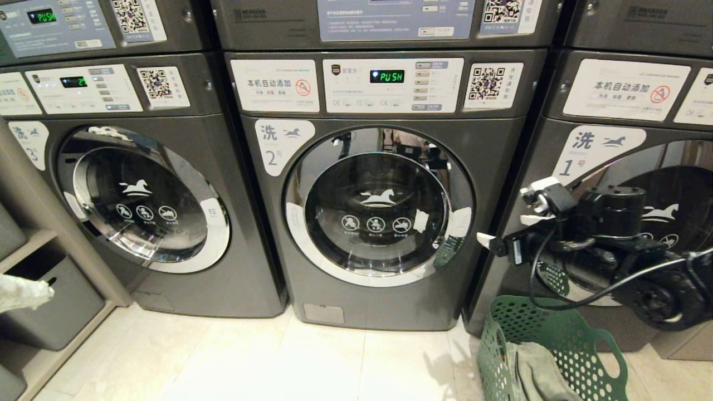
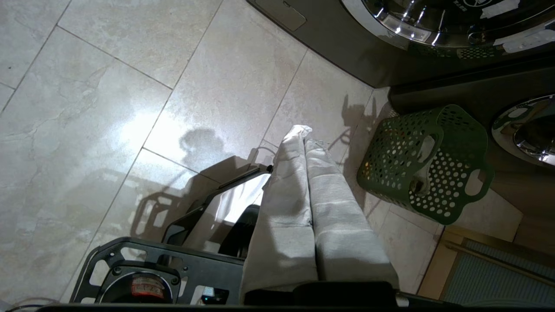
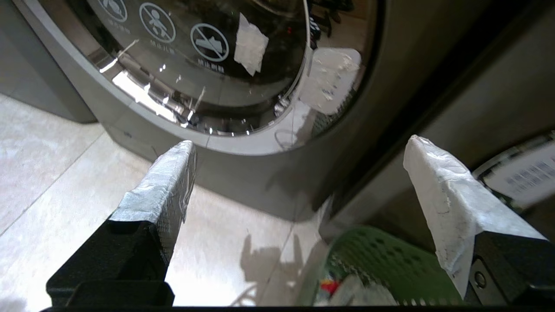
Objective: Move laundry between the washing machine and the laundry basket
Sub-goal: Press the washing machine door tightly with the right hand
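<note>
The washing machine (image 1: 379, 206) marked 2 stands in the middle with its round glass door closed; its door also fills the right wrist view as washing machine (image 3: 208, 56). On the floor at the lower right sits the green laundry basket (image 1: 557, 345), in front of the neighbouring machine. A grey-green piece of laundry (image 1: 537, 373) lies in it, and a bit of red laundry (image 3: 329, 286) shows there too. My right gripper (image 1: 509, 217) hangs open and empty above the basket (image 3: 390, 260), beside the door's right edge. At the far left my left gripper (image 1: 22, 292) is shut on nothing, over bare floor.
Like machines stand on both sides: number 3 (image 1: 145, 195) left, number 1 (image 1: 601, 145) right, behind my right arm. A grey storage bin (image 1: 55, 301) sits on a low shelf at the left. My own base (image 2: 151, 268) lies under the left gripper (image 2: 303, 132). Pale tiles (image 1: 250, 362) front the machines.
</note>
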Robot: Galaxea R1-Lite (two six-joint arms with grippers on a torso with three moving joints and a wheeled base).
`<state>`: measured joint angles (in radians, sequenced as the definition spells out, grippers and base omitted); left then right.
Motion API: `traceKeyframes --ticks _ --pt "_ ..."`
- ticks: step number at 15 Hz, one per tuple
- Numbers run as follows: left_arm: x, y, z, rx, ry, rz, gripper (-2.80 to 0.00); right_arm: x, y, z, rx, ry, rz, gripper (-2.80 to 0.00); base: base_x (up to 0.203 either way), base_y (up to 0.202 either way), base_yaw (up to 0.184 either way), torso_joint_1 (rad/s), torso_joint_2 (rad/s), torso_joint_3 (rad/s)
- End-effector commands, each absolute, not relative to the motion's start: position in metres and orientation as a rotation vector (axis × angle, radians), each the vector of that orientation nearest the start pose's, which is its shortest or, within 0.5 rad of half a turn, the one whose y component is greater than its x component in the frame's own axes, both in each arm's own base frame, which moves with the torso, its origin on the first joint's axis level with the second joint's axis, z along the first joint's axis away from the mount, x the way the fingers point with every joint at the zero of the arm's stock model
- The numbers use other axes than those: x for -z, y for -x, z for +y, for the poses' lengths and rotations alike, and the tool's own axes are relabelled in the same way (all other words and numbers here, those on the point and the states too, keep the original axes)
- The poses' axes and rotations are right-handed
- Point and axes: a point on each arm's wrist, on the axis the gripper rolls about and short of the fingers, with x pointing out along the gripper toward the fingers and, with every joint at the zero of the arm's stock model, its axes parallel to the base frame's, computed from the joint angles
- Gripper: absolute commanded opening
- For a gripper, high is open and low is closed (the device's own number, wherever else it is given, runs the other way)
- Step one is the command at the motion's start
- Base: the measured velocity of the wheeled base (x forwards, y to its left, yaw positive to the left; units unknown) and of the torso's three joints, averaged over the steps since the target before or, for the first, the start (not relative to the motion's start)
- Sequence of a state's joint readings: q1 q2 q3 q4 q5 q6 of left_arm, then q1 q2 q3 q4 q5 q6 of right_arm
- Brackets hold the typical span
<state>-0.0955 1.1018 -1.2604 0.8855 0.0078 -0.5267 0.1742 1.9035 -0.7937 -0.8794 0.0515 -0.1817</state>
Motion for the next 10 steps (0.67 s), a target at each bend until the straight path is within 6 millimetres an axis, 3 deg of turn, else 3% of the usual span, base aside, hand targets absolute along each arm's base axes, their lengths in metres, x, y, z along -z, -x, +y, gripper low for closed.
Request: traceKeyframes --ticks 1,6,10 --pt "-0.299 -0.085 -0.008 -0.117 0.463 0.707 -2.80 -0.081 -0.377 0.075 -0.265 0.202 0.250 0.00 0.000 0.000 0.000 0.000 0.00 0.000" --pt "-0.300 -0.077 -0.006 -0.148 0.443 0.675 -2.80 -0.074 -0.434 0.081 -0.121 0.215 0.133 0.00 0.000 0.000 0.000 0.000 0.00 0.000" --pt "-0.299 -0.078 -0.006 -0.152 0.443 0.682 -2.80 -0.065 -0.450 0.070 -0.036 0.263 0.127 0.00 0.000 0.000 0.000 0.000 0.00 0.000"
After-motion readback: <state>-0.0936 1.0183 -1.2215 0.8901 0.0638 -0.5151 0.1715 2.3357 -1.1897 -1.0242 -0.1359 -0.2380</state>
